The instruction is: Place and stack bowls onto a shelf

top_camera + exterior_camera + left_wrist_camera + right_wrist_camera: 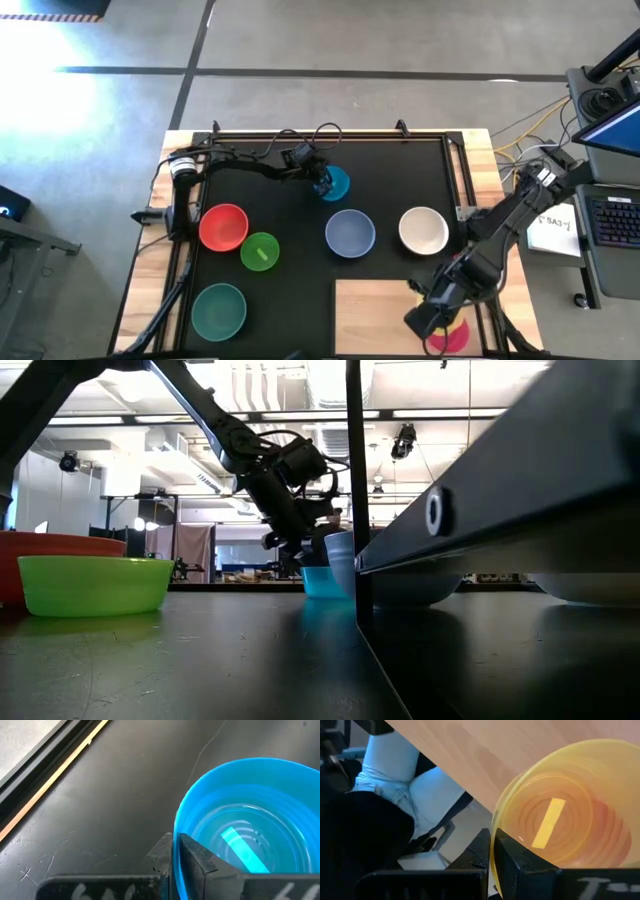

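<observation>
The left gripper [172, 852] has its jaws closed on the rim of the blue bowl [250, 815], 1 finger inside the wall and 1 outside; in the high view this bowl sits near the far edge of the black mat [300, 215], close to the middle of the bench [140, 290]. The right gripper [492, 847] pinches the rim of the yellow bowl [570, 820] the same way, at the near right corner of the shelf [385, 315], with a magenta bowl [448, 338] showing under it, apparently nested.

My reading: 2 bowls are at the shelf corner and the blue bowl is being picked up. The next move calls for lifting the blue bowl clear and carrying it toward the shelf without tipping, while the right gripper lets go and clears the way.

Still on the mat are the red bowl [223, 226], light green bowl [260, 250], teal bowl [219, 309], periwinkle bowl [350, 232] and white bowl [423, 230].

No brand or label can be read; a paper sheet [555, 228] beside the bench carries writing too small to make out.
</observation>
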Controlling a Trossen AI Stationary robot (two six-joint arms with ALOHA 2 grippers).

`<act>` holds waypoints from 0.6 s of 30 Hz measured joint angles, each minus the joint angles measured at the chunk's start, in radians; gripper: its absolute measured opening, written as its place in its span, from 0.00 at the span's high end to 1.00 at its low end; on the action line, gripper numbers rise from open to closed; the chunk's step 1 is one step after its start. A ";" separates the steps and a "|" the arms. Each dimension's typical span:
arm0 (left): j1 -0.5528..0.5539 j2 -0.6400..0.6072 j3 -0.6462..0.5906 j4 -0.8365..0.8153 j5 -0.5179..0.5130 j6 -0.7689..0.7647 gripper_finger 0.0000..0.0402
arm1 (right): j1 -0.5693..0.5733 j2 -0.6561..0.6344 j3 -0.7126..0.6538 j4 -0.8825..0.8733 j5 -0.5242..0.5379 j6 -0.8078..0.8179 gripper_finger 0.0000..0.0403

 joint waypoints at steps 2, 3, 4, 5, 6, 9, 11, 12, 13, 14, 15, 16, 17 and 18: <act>0.000 0.000 0.000 0.006 0.001 -0.002 0.99 | 0.021 0.012 0.005 0.003 0.001 0.029 0.98; 0.000 0.000 0.000 0.006 0.001 -0.003 0.99 | 0.032 0.020 0.011 0.004 0.001 0.041 0.98; 0.000 0.000 0.000 0.007 0.001 -0.003 1.00 | 0.043 0.027 0.021 0.003 0.003 0.049 0.98; 0.000 0.000 0.000 0.008 0.001 -0.003 1.00 | 0.051 0.033 0.031 0.002 0.008 0.049 0.98; 0.000 0.000 0.000 0.010 0.001 -0.004 1.00 | 0.060 0.039 0.041 -0.003 0.016 0.047 0.98; 0.000 0.000 0.000 0.017 0.001 -0.007 1.00 | 0.071 0.057 0.076 -0.074 0.084 0.023 0.98; 0.000 0.000 0.000 0.022 0.001 -0.009 1.00 | 0.072 0.063 0.103 -0.157 0.127 0.004 0.98; 0.000 0.000 0.000 0.024 0.000 -0.009 1.00 | 0.072 0.065 0.118 -0.194 0.141 -0.001 0.98; 0.000 0.000 0.000 0.025 0.000 -0.009 1.00 | 0.072 0.066 0.133 -0.224 0.144 -0.006 0.98; 0.000 0.000 0.000 0.024 0.000 -0.009 1.00 | 0.074 0.066 0.149 -0.245 0.140 -0.007 0.98; 0.000 0.000 0.000 0.024 0.000 -0.009 1.00 | 0.077 0.066 0.164 -0.253 0.139 -0.006 0.98; 0.000 0.000 0.000 0.024 0.000 -0.008 1.00 | 0.080 0.066 0.183 -0.251 0.140 -0.001 0.98; 0.000 0.000 0.000 0.023 0.000 -0.008 1.00 | 0.086 0.066 0.203 -0.245 0.140 0.010 0.98; 0.001 0.000 0.000 0.023 0.000 -0.008 1.00 | 0.092 0.066 0.222 -0.235 0.141 0.029 0.98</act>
